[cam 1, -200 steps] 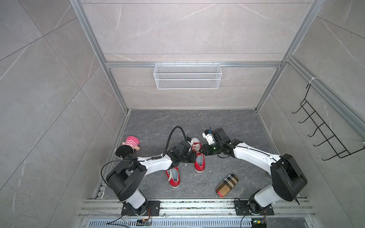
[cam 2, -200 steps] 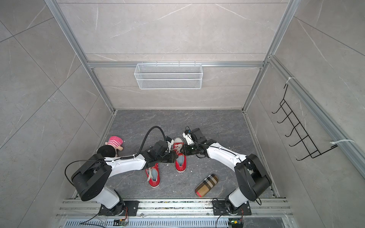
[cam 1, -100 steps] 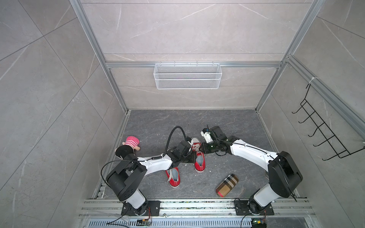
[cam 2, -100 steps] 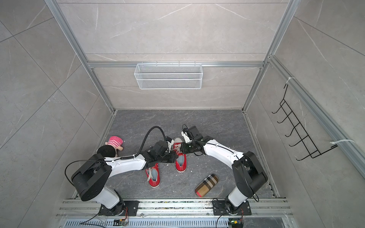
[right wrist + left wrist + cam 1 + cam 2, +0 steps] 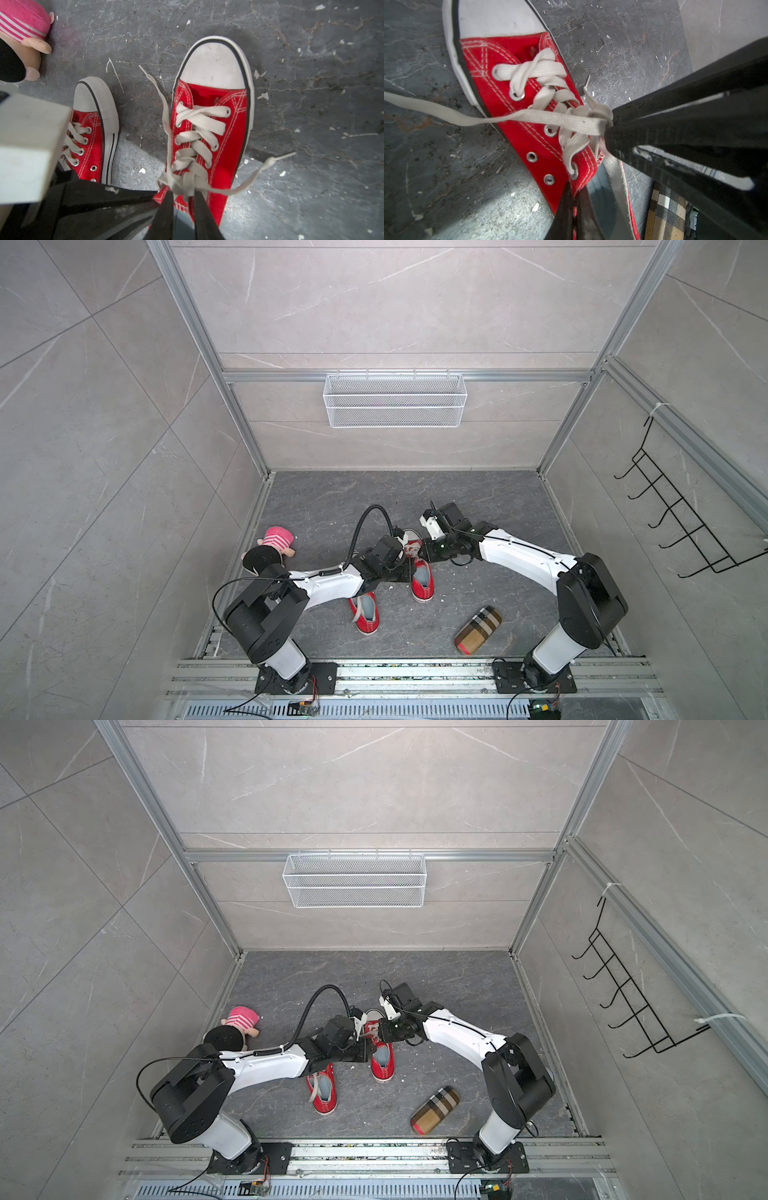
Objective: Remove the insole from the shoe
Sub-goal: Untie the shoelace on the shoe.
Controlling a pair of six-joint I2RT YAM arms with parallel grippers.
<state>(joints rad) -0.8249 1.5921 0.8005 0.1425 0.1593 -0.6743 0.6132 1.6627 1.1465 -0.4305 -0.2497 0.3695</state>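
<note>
Where my two arms meet over the middle of the grey floor [image 5: 478, 506], the red shoe [image 5: 423, 587] I am working on stands with its white toe pointing to the far wall. My left gripper [image 5: 574, 199] reaches in from the left. Its jaws are pressed together on the red canvas edge beside the last eyelets, at the mouth of the shoe. My right gripper [image 5: 182, 197] comes in from the right, and its fingers [image 5: 166, 209] pinch the bunched white laces [image 5: 187, 182] over the tongue. One loose lace end trails onto the floor beside the shoe. The insole [image 5: 600, 191] sits inside the shoe, and I see only a pale grey-blue strip of it through the opening. A second red sneaker [image 5: 365, 614] lies just to the left and nearer to me, partly under the left arm. A plaid case [image 5: 478, 629] lies near the right arm's base, well apart from both shoes. A plush doll [image 5: 274, 541] sits at the left edge of the floor, and a white wire basket [image 5: 395, 400] hangs on the far wall.
</note>
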